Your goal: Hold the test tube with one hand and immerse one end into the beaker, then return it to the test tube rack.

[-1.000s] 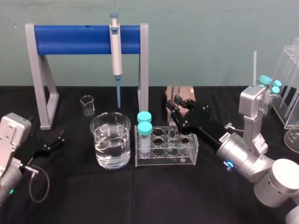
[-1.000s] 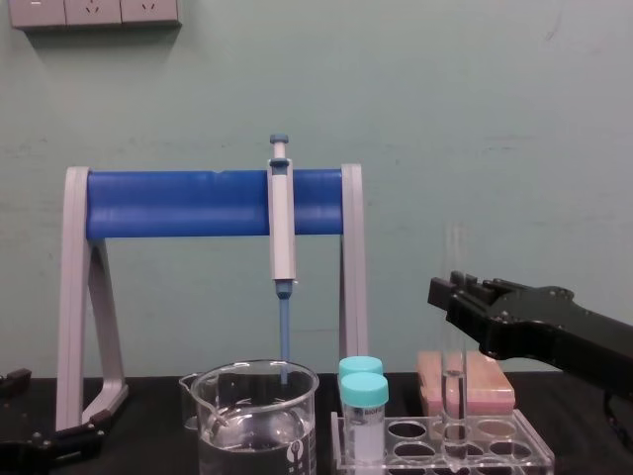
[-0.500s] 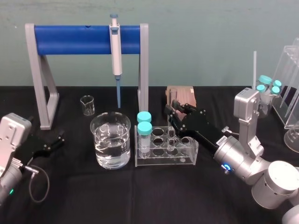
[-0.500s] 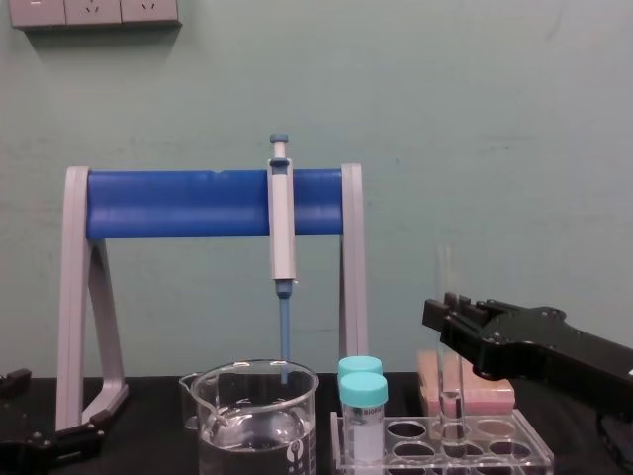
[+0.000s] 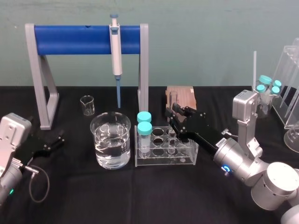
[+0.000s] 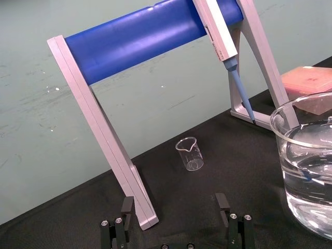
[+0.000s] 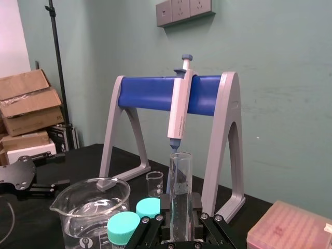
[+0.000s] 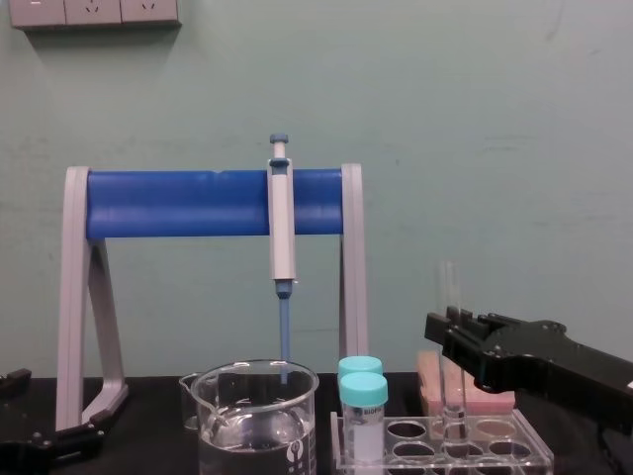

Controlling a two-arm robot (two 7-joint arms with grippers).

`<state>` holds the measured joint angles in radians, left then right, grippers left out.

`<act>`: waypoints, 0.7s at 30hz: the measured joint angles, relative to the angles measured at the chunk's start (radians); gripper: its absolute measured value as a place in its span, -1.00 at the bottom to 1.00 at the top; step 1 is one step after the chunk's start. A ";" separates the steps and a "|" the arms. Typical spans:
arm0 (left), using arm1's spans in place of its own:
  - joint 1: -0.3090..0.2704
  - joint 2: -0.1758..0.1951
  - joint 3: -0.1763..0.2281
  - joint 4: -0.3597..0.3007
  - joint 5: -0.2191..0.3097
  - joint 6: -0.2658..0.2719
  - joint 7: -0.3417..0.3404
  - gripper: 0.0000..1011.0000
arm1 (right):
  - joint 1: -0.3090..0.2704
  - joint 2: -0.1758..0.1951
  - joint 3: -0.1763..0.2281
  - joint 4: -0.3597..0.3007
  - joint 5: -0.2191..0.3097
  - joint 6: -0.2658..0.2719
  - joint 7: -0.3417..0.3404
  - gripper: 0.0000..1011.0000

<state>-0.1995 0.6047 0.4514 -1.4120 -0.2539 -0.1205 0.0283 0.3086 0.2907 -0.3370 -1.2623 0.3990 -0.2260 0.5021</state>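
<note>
The test tube [image 8: 449, 287] stands upright in a hole of the test tube rack [image 5: 187, 157], just right of centre in the head view. The right gripper [image 8: 450, 339] has its jaws clamped on the tube's upper part. Two teal-capped vials [image 5: 144, 122] occupy the rack's left end, next to the beaker [image 5: 112, 140] of clear liquid. The left gripper [image 6: 175, 198] lies at the lower left with its jaws spread and empty. A black cloth [image 5: 140, 196] covers the table, and behind it is a pale green wall [image 8: 475, 119] with sockets [image 8: 94, 12].
</note>
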 joint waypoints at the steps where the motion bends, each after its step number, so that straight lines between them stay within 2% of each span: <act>1: 0.000 0.000 0.000 0.000 0.000 0.000 0.000 0.98 | 0.001 0.000 0.000 0.002 0.000 0.000 0.000 -0.55; 21: 0.000 0.000 0.000 0.000 0.000 0.000 0.000 0.98 | 0.013 -0.008 -0.009 0.036 0.001 0.009 0.011 -0.55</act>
<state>-0.1995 0.6047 0.4514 -1.4120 -0.2539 -0.1205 0.0283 0.3215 0.2825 -0.3459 -1.2265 0.4004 -0.2167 0.5128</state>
